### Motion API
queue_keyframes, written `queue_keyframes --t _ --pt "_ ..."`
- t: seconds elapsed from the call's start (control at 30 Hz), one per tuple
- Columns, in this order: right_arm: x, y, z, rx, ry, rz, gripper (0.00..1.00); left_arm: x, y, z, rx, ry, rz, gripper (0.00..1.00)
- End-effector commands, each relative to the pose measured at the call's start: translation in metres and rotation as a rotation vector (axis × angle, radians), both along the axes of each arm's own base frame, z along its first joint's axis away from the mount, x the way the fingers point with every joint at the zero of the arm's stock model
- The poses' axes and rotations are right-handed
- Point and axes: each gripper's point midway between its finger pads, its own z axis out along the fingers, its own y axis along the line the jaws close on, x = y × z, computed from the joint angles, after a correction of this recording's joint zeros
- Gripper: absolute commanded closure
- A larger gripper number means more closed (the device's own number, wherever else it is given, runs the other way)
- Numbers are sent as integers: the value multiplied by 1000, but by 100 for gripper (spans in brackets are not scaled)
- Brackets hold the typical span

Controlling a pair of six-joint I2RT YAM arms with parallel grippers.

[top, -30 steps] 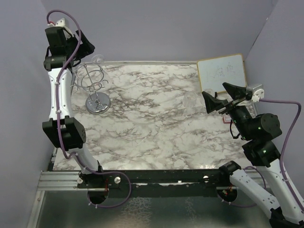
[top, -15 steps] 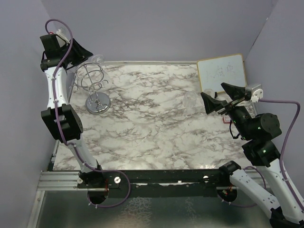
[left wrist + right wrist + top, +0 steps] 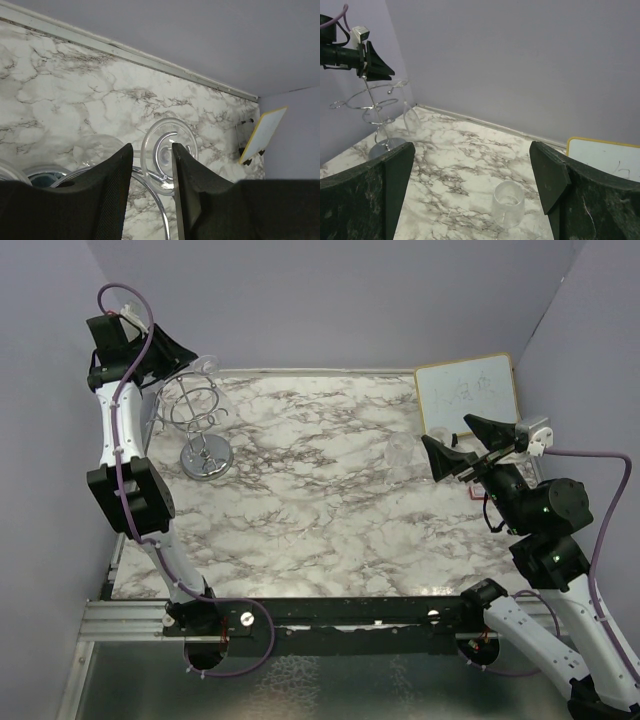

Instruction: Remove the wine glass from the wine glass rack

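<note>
While left arm pauses post-swing: left gripper (image 3: 152,150) part open at wine glass (image 3: 159,156) foot, clamp unclear.
wine glass rack (image 3: 205,457): glass seemingly still hung; lift pending.

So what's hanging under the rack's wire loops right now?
One wine glass hangs bowl-down under the loops of the rack, its round foot at the left tool. The tool covers the foot's lower edge, so contact is hidden.

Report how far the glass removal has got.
Done: the left claw is up at the wine glass rack, fingers either side of the hanging wine glass by its foot. In hand: the grasp; whether it is clamped cannot be told. Left: lifting the glass clear of the rack. The right claw is open, apart.
</note>
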Motion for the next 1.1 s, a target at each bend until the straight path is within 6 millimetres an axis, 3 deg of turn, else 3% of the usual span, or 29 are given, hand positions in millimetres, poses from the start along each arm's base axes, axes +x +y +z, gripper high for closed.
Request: queue_keyframes --t 0.0,0.43,1.07 --pt "-5 4 8 8 -32 30 0 2 -3 -5 -24 7 -27 61" --pt "-3 5 7 7 -28 32 0 -2 -7 -16 -37 33 -48 65" --pt "-2 9 8 10 -18 47 0 -3 -19 -14 -80 24 -104 70"
